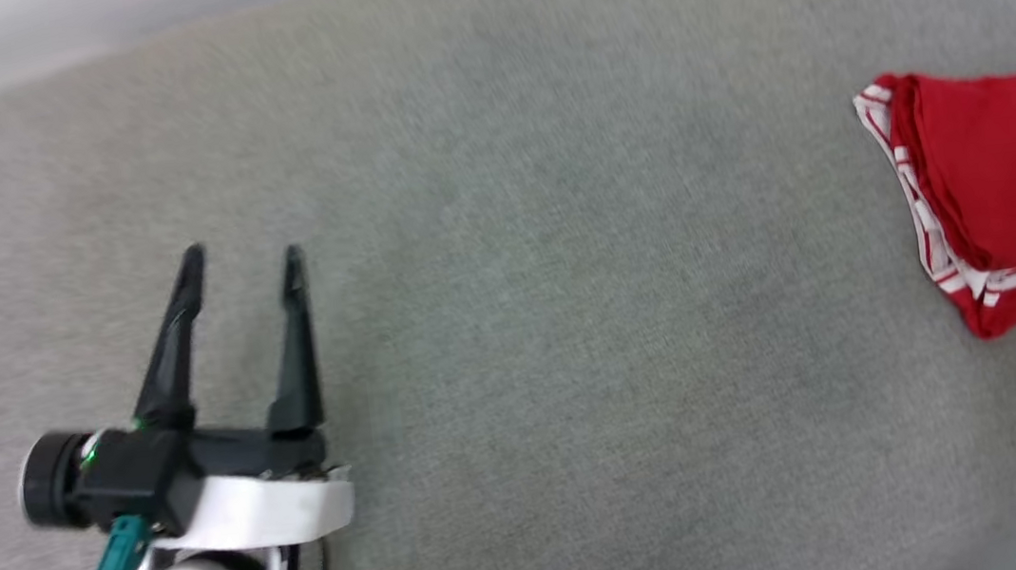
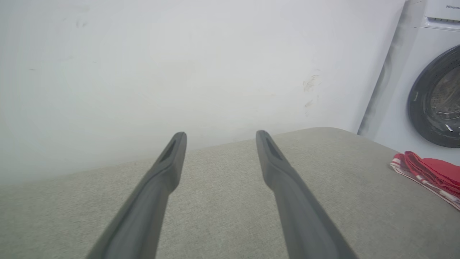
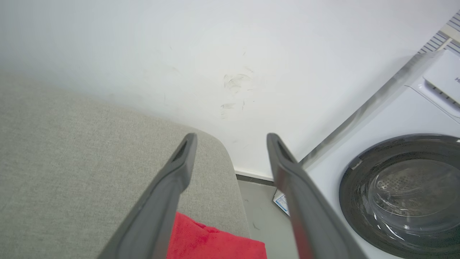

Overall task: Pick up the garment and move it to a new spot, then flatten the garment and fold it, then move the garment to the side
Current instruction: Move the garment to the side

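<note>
Right wrist view: washing machine (image 3: 395,187) near garment (image 3: 215,241)

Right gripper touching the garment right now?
No. Right wrist view: the right gripper stands open over the garment, clear of it.

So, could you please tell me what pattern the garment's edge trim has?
The trim is white-and-red striped; head view shows it best.
</note>
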Robot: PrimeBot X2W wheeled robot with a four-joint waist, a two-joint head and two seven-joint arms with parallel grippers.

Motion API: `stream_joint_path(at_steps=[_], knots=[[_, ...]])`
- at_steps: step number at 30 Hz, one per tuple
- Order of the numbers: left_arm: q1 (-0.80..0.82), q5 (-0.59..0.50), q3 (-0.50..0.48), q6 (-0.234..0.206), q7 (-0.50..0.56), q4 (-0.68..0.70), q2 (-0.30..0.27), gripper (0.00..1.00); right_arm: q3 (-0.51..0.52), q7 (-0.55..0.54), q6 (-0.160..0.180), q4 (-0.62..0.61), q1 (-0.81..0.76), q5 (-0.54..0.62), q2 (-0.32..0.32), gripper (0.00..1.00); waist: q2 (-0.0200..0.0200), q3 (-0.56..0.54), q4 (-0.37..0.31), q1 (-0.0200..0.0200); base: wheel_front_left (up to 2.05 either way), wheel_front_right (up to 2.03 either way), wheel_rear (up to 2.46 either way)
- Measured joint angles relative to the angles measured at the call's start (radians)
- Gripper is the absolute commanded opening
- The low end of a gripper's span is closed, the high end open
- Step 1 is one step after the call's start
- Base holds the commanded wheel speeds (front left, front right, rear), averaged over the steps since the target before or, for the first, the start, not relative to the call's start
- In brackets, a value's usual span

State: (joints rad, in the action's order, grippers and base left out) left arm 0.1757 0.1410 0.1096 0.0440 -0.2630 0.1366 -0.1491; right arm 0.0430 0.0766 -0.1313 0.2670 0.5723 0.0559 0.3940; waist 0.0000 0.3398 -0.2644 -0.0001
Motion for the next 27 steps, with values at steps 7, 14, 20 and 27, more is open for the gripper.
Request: stream_joint_path(at_steps=[7, 14, 20, 27], knots=[[-0.079, 0.013, -0.099, 0.000, 0.000, -0.021, 0.032, 1.00, 0.004, 0.031, 0.000, -0.233, -0.226, -0.114, -0.140, 1.00, 0.0000, -0.113, 0.060, -0.0001, 0.00, 0.00, 0.00], [-0.142, 0.012, -0.140, 0.023, 0.000, -0.068, 0.062, 1.00, -0.017, 0.088, 0.000, -0.297, -0.401, -0.210, -0.219, 1.00, 0.0000, -0.190, 0.117, -0.0001, 0.00, 0.00, 0.00], [-0.176, 0.005, -0.155, 0.036, 0.000, -0.124, 0.078, 1.00, -0.019, 0.136, 0.000, -0.278, -0.472, -0.259, -0.267, 1.00, 0.0000, -0.232, 0.150, -0.0002, 0.00, 0.00, 0.00], [-0.200, 0.008, -0.180, 0.053, 0.000, -0.157, 0.090, 1.00, -0.041, 0.170, 0.000, -0.232, -0.499, -0.279, -0.284, 1.00, 0.0000, -0.258, 0.171, -0.0001, 0.00, 0.00, 0.00]])
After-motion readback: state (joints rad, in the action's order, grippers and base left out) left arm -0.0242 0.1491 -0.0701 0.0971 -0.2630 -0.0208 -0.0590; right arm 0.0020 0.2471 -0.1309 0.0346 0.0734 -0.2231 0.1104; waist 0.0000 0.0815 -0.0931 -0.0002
